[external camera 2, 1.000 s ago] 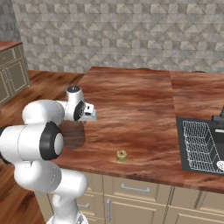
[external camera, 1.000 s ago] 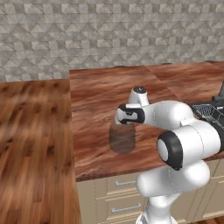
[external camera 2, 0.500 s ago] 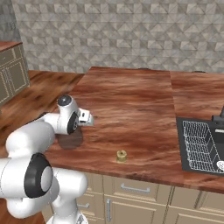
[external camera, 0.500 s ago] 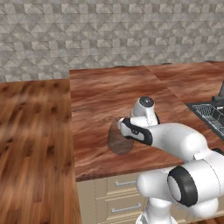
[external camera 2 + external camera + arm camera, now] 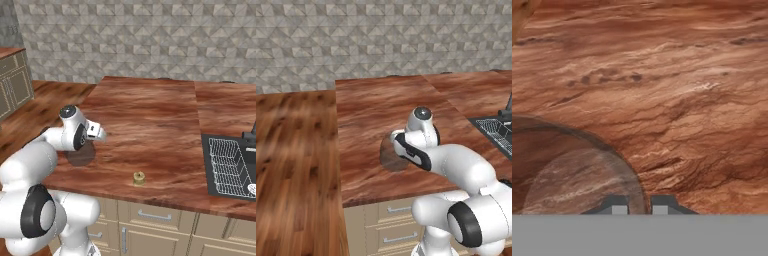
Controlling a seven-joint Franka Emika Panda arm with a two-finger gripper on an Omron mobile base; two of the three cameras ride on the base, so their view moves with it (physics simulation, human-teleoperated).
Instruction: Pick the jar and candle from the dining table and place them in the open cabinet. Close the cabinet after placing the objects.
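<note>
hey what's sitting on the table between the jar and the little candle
Nothing: in the right base view the stretch of dining table between the jar and the candle is bare wood.

I've got the jar (image 5: 392, 156) by its rim in my gripper, lifting it off the dining table (image 5: 376, 105) near the front edge; candle (image 5: 138, 177) sits further right along that edge; dish rack (image 5: 230, 167) far right.
</note>
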